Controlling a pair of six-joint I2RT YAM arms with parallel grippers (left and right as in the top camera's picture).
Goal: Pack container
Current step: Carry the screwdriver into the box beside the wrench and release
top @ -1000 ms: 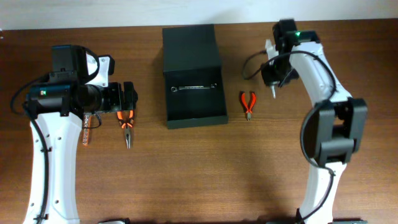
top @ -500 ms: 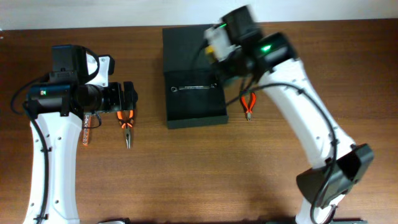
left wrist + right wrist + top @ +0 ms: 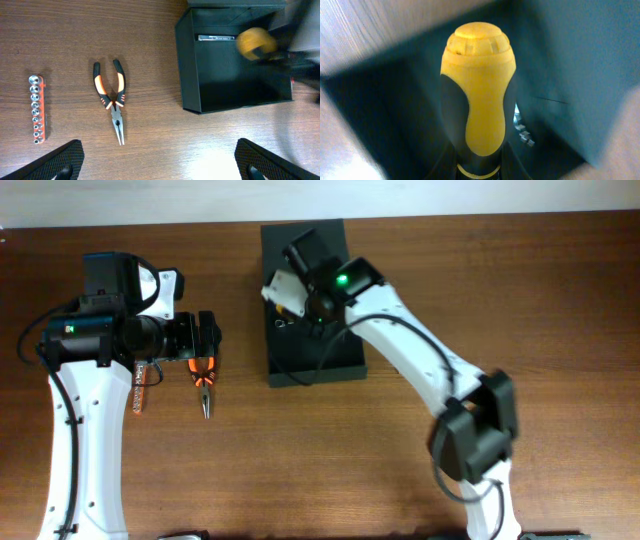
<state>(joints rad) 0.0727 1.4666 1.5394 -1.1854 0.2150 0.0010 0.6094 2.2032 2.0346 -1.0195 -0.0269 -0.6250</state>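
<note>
The container (image 3: 290,370) is seen in the upper middle of the overhead frame, set on the wooden table (image 3: 560,300). Its long axis is laid from the top edge of the frame toward the bottom. The hinged flap lid (image 3: 280,235) is thrown back toward the top edge, and the open tray is turned toward the bottom edge with its mouth facing up. In the left wrist view the same box is found in the upper right, with the lid at the top edge. A slim metal bar (image 3: 216,37) is laid crosswise along the tray's upper wall.

The right gripper (image 3: 310,308) is carried over the tray near the hinge line and is largely covered from above by its own arm. In the right wrist view a yellow-and-black tool handle (image 3: 477,95) is shown upright in the middle of the frame, rounded end uppermost, with the dark inside of the box behind it. The handle is gripped at its lower end, where the frame cuts it off, so the jaws are closed on it.

The left gripper (image 3: 207,338) is held at the left of the overhead frame, well apart from the box. Its fingers (image 3: 65,160) are spread wide into the bottom corners of the left wrist view, and nothing is held. Orange-handled pliers (image 3: 116,107) are laid beneath it, nose toward the bottom edge. A socket rail (image 3: 37,109) is laid parallel, further left.
</note>
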